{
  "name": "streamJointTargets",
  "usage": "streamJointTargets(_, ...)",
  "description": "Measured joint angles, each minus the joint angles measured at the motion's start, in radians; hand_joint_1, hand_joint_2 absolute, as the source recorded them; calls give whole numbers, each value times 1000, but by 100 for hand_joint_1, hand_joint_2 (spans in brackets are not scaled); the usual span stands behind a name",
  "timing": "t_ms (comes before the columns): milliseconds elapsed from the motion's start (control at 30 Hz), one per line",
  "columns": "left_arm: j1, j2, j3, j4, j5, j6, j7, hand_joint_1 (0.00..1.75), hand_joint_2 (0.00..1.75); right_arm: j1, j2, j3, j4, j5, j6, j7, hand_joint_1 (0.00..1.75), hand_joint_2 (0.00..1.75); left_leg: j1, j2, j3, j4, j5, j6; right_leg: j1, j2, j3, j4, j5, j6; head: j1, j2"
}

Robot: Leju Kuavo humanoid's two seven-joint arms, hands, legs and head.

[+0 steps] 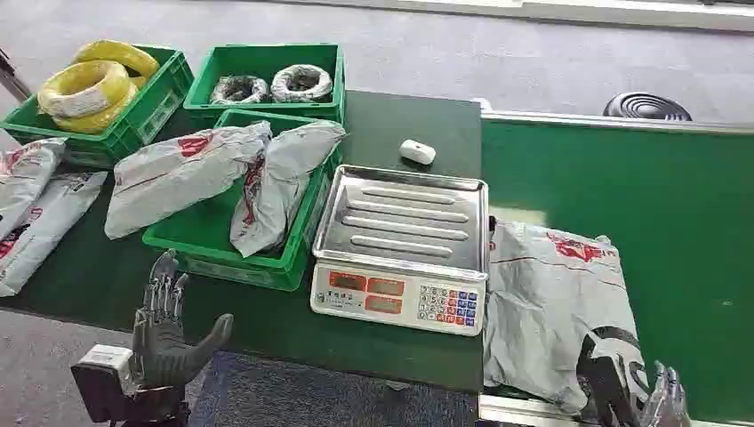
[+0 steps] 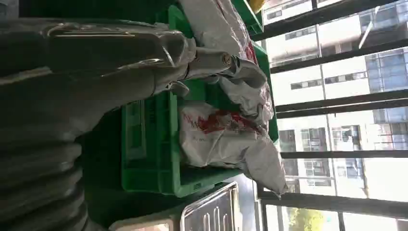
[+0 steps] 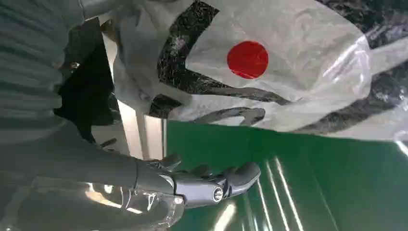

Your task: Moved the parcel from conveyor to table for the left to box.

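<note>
Parcel: the grey parcel with red and black print is lying on the green conveyor, at about 4 o'clock in the head view, its left edge lying just beside the scale; the right wrist view is showing its black lettering and a red dot
Right hand: the right hand is sitting at 5 o'clock, at the parcel's near corner, fingers spread and gripping nothing; whether it is touching the plastic I cannot tell
Left hand: the left hand is hovering at 7 o'clock over the near edge of the dark green table, fingers straight and apart, thumb out, carrying nothing
Front crate: the green crate is sitting at the table's centre left, just ahead of the left hand, holding two grey bags that are leaning over its rim
Back crates: one crate at 10 o'clock is holding yellow coils, another at 11 o'clock is holding two grey coils
Scale: it is standing between the front crate and the conveyor, steel pan bare
Loose bags: more grey bags are lying at 9 o'clock on the table
Small white object: it is resting behind the scale
</note>
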Motion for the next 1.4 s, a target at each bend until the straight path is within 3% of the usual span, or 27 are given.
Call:
streamJointTargets(200,1,0,0,0,0,6,0,0,175,-28,-4,-8,55,24,22,29,0,175,0,0,0,0,0,0,0,0,1,0,0,0,0,0)
streamJointTargets(233,1,0,0,0,0,8,0,0,175,-36,-7,-8,65,30,32,38,10,175,0,1,0,0,0,0,0,0,1,0,0,0,0,0)
streamJointTargets(300,1,2,1,-3,0,9,0,0,175,-47,-12,-7,79,39,49,50,10,175,0,1,2,0,0,0,0,0,2,0,0,0,1,0)
streamJointTargets(333,2,2,1,-5,0,10,0,0,175,-51,-14,-6,85,43,56,54,49,175,0,1,2,0,0,0,0,0,3,0,0,0,0,0)
streamJointTargets(367,2,2,2,-6,0,12,0,0,175,-57,-16,-4,90,47,61,58,134,175,0,1,3,0,0,0,0,0,3,0,0,0,0,0)
streamJointTargets(400,2,2,2,-7,0,12,0,0,175,-61,-19,0,96,50,65,63,140,175,0,1,4,0,0,0,0,0,4,0,0,0,0,0)
streamJointTargets(433,3,2,2,-8,0,13,0,0,175,-65,-21,3,103,52,68,64,159,175,0,1,5,0,0,0,0,0,5,0,0,0,0,0)
streamJointTargets(533,6,2,2,-14,0,16,0,0,175,-73,-24,11,118,54,75,65,168,175,0,0,6,0,-1,1,0,0,8,0,0,0,0,0)
streamJointTargets(667,10,2,2,-21,-1,17,0,0,175,-84,-34,27,132,56,81,72,157,175,0,0,8,0,-1,2,0,0,10,0,0,0,0,0)
streamJointTargets(1233,-3,2,0,-29,-27,-2,-5,0,175,-96,-71,93,129,-35,84,79,164,175,0,0,8,0,-1,2,0,0,9,0,-1,1,1,0)
streamJointTargets(1300,-7,2,0,-29,-28,-2,-6,0,175,-95,-76,104,122,-41,84,81,175,175,0,0,8,0,-1,2,0,0,9,0,-1,1,0,0)
streamJointTargets(1400,-11,2,-1,-29,-29,-2,-14,0,175,-94,-79,110,115,-83,82,60,175,175,0,0,8,0,-1,1,0,0,9,0,0,1,0,0)
